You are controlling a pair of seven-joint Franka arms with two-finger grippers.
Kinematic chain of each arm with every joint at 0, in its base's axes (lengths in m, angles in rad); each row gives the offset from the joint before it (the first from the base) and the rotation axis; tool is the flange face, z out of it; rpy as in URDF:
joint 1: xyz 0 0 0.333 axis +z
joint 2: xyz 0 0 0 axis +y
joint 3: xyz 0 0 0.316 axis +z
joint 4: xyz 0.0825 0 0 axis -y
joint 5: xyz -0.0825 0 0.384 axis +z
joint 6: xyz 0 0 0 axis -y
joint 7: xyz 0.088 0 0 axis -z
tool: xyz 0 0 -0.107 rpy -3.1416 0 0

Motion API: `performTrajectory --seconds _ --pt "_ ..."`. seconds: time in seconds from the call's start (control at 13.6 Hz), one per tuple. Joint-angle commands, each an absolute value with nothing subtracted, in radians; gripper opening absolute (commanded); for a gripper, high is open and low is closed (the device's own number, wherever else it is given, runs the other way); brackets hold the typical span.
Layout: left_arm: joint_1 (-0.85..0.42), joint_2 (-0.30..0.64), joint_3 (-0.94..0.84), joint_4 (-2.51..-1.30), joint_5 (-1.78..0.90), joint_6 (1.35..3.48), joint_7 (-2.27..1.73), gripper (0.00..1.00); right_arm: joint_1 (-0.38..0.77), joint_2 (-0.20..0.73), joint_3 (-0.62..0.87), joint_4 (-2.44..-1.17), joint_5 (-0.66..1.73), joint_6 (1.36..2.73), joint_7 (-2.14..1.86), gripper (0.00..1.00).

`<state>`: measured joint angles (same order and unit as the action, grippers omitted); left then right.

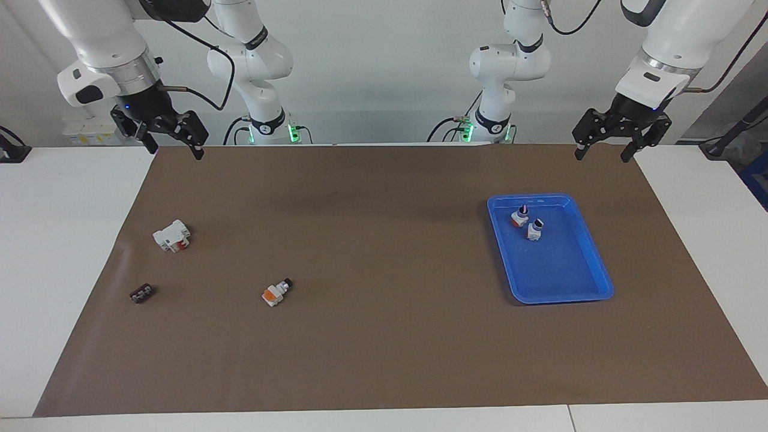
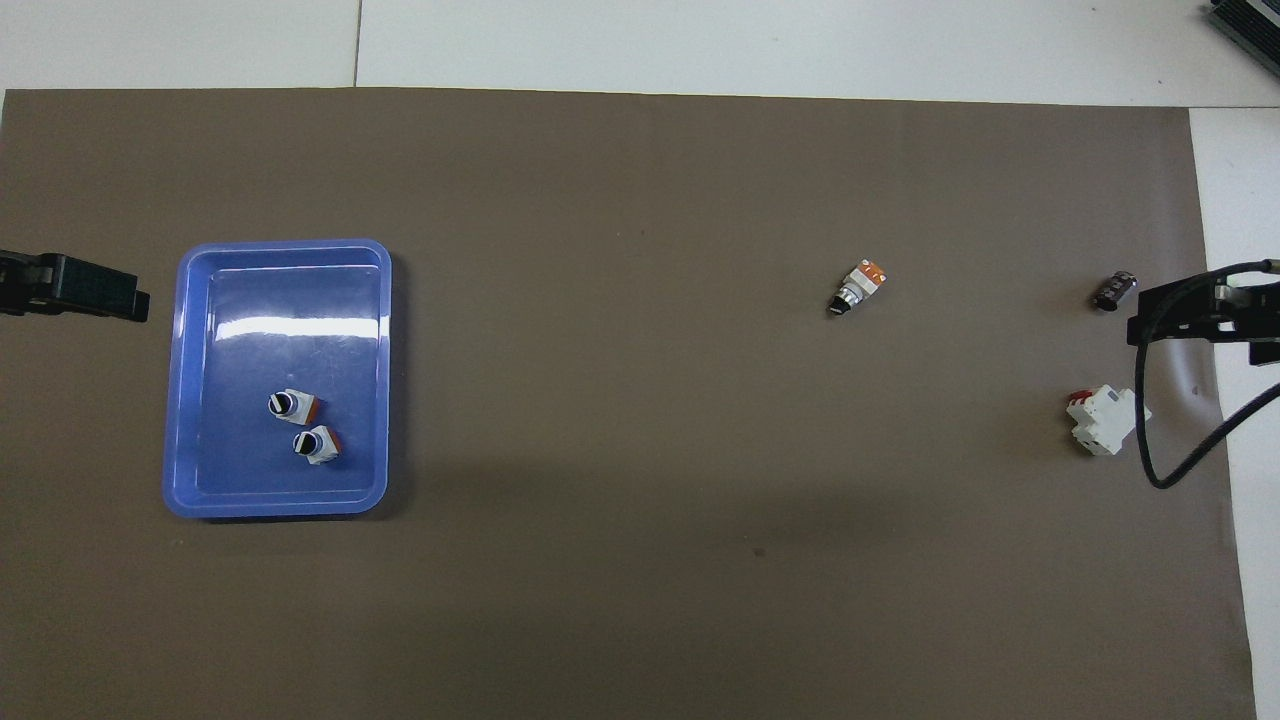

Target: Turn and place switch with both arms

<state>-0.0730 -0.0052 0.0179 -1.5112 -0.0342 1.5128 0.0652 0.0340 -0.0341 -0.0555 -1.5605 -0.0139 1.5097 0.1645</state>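
One switch [image 1: 276, 292] lies on its side on the brown mat, with its orange end and black knob showing; it also shows in the overhead view [image 2: 860, 285]. Two more switches [image 1: 519, 216] [image 1: 535, 228] stand in the blue tray [image 1: 564, 297] toward the left arm's end, black knobs up; both show in the overhead view [image 2: 293, 405] [image 2: 317, 444]. My left gripper [image 1: 601, 157] is open, empty and raised over the mat's corner beside the tray. My right gripper [image 1: 175, 151] is open, empty and raised over the mat's corner at the right arm's end. Both arms wait.
A larger white boxy block with a red patch [image 1: 172, 235] sits toward the right arm's end, nearer to the robots than the loose switch. A tiny black piece [image 1: 141, 293] lies farther out. The brown mat [image 1: 384, 360] covers most of the white table.
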Motion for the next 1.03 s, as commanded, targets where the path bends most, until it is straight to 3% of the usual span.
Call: performTrajectory --seconds 0.0,0.22,0.96 --pt "-0.046 -0.047 -0.006 -1.560 -0.018 1.456 0.074 1.00 0.026 -0.057 -0.052 -1.586 -0.014 1.509 0.135 1.00" --pt "0.014 -0.066 -0.064 -1.594 -0.017 1.470 0.064 1.00 0.029 -0.058 -0.051 -1.589 -0.050 1.509 0.133 1.00" --pt "0.011 -0.066 -0.064 -1.609 -0.015 1.523 -0.021 1.00 0.029 -0.066 -0.041 -1.605 -0.052 1.522 0.132 1.00"
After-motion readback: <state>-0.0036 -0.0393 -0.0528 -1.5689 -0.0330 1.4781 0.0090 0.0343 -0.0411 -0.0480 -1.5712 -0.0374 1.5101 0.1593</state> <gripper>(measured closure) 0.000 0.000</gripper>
